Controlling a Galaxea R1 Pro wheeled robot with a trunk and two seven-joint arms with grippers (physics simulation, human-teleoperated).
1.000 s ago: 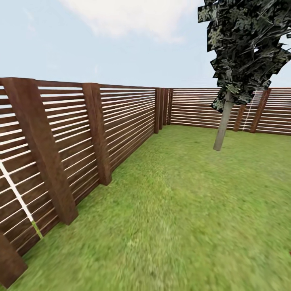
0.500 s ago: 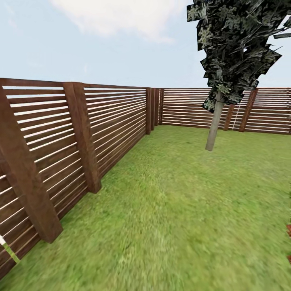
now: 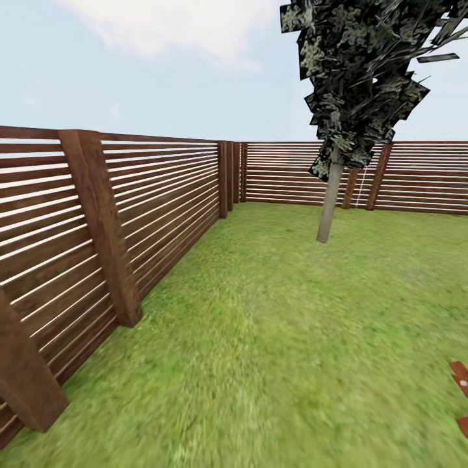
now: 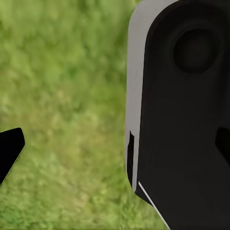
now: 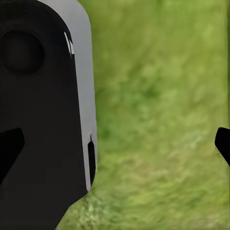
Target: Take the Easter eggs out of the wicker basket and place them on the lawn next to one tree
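Camera's swung right since a second ago, so fence (image 3: 130,208) and tree (image 3: 328,201) slid left; tree stands on the lawn (image 3: 292,338) near the far fence; some reddish-brown thing (image 3: 461,377) at the right edge, can't identify it; wrist views show blurry grass, can't tell either gripper's jaws.

Your head camera looks across the lawn (image 3: 292,338), mottled green grass running back to the garden's corner. One tree (image 3: 328,201) stands upright on it right of centre, pale straight trunk under a dark, ragged canopy, close to the back fence. Under both wrists: blurred grass.
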